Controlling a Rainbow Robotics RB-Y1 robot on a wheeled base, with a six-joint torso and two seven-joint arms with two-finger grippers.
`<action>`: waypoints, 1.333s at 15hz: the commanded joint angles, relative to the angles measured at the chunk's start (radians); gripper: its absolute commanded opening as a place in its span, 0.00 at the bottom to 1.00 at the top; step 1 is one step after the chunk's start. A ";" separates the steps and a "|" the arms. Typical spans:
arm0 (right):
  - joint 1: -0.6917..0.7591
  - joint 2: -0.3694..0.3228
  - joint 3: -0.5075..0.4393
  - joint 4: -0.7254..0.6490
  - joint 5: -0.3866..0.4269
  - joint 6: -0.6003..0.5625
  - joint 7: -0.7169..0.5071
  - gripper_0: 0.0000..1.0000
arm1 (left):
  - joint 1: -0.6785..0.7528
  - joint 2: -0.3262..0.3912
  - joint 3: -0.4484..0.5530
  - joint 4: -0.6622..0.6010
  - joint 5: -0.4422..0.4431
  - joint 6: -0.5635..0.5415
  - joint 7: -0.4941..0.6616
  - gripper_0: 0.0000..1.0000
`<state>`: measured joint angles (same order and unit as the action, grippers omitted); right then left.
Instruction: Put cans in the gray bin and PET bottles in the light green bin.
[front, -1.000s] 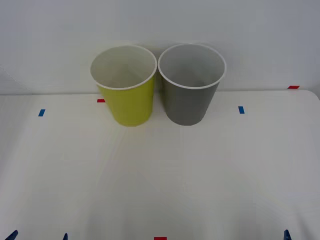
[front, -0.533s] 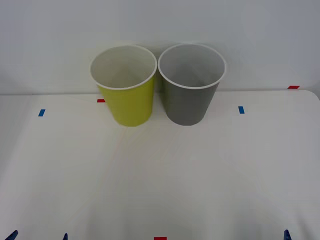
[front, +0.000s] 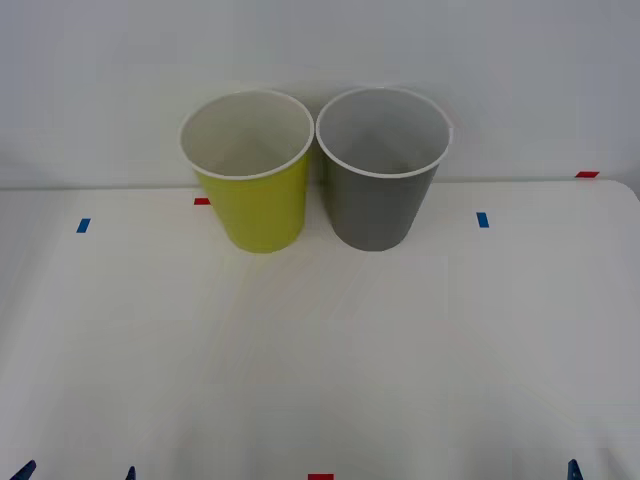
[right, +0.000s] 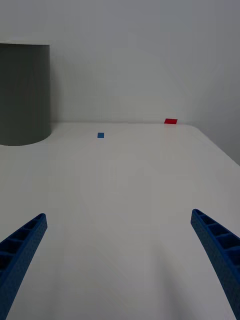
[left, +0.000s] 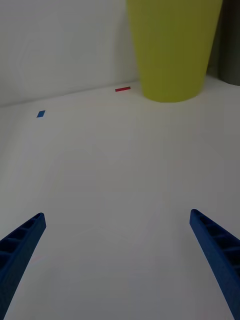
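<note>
Left gripper (left: 120, 265): parked low over the near desk (front: 320, 360), jaws apart, nothing held. Light green bin (front: 247, 170) far centre-left, gray bin (front: 383, 167) touching beside it. Right gripper (right: 120, 265): same, jaws apart. Find a can before you reach.

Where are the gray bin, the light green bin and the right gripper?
gray bin (front: 380, 205): front view, dark outer wall.
light green bin (front: 262, 210): front view, yellow-green outer wall.
right gripper (right: 120, 265): right wrist view, midway between its open blue fingers.
</note>
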<state>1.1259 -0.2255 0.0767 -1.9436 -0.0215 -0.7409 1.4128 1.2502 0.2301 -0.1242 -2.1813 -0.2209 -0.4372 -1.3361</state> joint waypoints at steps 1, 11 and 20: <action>0.000 0.000 0.000 0.000 0.000 0.000 0.000 1.00 | 0.000 0.000 0.000 0.000 0.000 0.000 0.000 1.00; 0.000 0.000 0.000 0.000 0.000 0.000 0.000 1.00 | 0.000 0.000 0.000 0.000 0.000 0.000 0.000 1.00; 0.000 0.000 0.000 0.000 0.000 0.000 0.000 1.00 | 0.000 0.000 0.000 0.000 0.000 0.000 0.000 1.00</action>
<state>1.1259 -0.2255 0.0767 -1.9436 -0.0215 -0.7409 1.4128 1.2502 0.2301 -0.1242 -2.1813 -0.2209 -0.4372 -1.3361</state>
